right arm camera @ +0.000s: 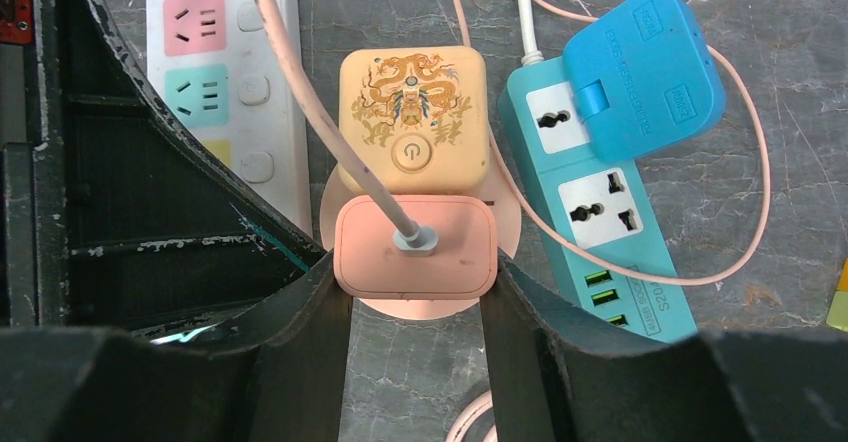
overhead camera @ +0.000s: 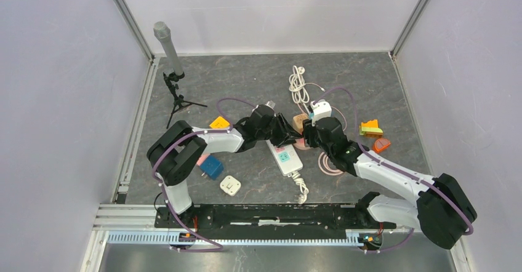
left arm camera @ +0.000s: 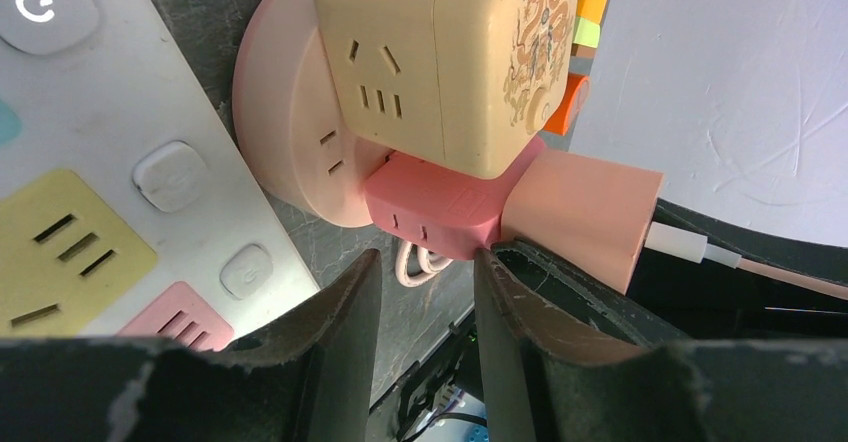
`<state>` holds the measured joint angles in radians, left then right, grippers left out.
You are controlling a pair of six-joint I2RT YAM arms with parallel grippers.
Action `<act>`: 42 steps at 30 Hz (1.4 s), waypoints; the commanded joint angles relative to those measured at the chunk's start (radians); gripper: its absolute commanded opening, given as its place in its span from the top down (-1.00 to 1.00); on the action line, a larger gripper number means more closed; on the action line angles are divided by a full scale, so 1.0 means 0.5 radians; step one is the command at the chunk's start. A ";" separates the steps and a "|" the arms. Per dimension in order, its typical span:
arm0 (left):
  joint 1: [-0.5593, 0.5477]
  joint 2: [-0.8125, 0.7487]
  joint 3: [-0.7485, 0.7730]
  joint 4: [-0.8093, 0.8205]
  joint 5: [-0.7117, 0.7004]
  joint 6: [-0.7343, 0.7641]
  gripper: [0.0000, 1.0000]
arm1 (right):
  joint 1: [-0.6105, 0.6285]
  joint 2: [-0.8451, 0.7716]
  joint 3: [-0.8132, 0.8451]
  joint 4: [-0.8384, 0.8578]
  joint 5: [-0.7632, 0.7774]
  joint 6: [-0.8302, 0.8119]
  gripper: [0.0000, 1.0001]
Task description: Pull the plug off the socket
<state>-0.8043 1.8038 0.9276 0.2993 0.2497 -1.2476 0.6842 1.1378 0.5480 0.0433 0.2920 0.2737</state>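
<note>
A peach-pink plug [right arm camera: 415, 247] with a pink cable sits in a round pink socket base [right arm camera: 420, 310] that also carries a yellow dragon-print cube [right arm camera: 410, 112]. My right gripper [right arm camera: 415, 274] is shut on the plug, one finger on each side. In the left wrist view the plug [left arm camera: 585, 207] sticks out sideways from the socket [left arm camera: 290, 132]. My left gripper [left arm camera: 428, 262] is partly closed just in front of the socket, its right fingertip [left arm camera: 495, 262] touching the pink edge. In the top view both grippers meet at the socket [overhead camera: 300, 123].
A white power strip [overhead camera: 284, 158] lies left of the socket, and a teal strip [right arm camera: 600, 222] with a blue plug [right arm camera: 640, 72] lies to its right. A microphone tripod [overhead camera: 175, 81], small adapters [overhead camera: 212, 167], a white cable coil [overhead camera: 298, 84] and orange blocks [overhead camera: 371, 127] lie around.
</note>
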 commanded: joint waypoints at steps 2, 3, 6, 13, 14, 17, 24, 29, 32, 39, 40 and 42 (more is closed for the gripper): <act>-0.005 0.076 0.065 -0.251 -0.146 -0.004 0.10 | 0.034 -0.104 0.106 0.352 -0.247 0.082 1.00; -0.005 0.074 0.071 -0.268 -0.148 0.003 0.10 | 0.029 -0.109 0.103 0.365 -0.252 0.070 1.00; -0.005 0.066 0.078 -0.317 -0.169 0.027 0.10 | 0.008 -0.105 0.147 0.338 -0.264 0.079 1.00; -0.005 0.083 0.099 -0.356 -0.173 0.071 0.10 | -0.048 -0.028 0.279 0.176 -0.308 0.238 1.00; -0.005 0.084 0.101 -0.358 -0.174 0.074 0.10 | -0.052 -0.016 0.300 0.144 -0.306 0.251 1.00; -0.005 0.077 0.105 -0.365 -0.174 0.082 0.10 | -0.059 0.007 0.359 0.055 -0.253 0.227 1.00; -0.004 0.080 0.128 -0.368 -0.155 0.089 0.10 | -0.040 -0.003 0.336 0.087 -0.123 -0.131 1.00; -0.005 0.089 0.170 -0.377 -0.153 0.095 0.10 | -0.007 0.004 0.340 0.059 -0.020 -0.284 1.00; -0.005 0.097 0.190 -0.397 -0.157 0.088 0.11 | 0.012 0.028 0.344 0.042 0.041 -0.354 1.00; -0.003 0.045 0.203 -0.382 -0.207 0.115 0.10 | 0.012 0.092 0.340 -0.026 0.110 -0.241 1.00; -0.002 0.043 0.206 -0.381 -0.213 0.125 0.10 | 0.012 0.100 0.342 -0.036 0.130 -0.210 0.95; 0.001 0.036 0.213 -0.376 -0.225 0.142 0.10 | 0.012 0.133 0.374 -0.080 0.183 -0.178 0.66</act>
<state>-0.8047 1.8393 1.0012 0.1230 0.1776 -1.2304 0.6872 1.1904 0.6609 -0.0463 0.3134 0.1524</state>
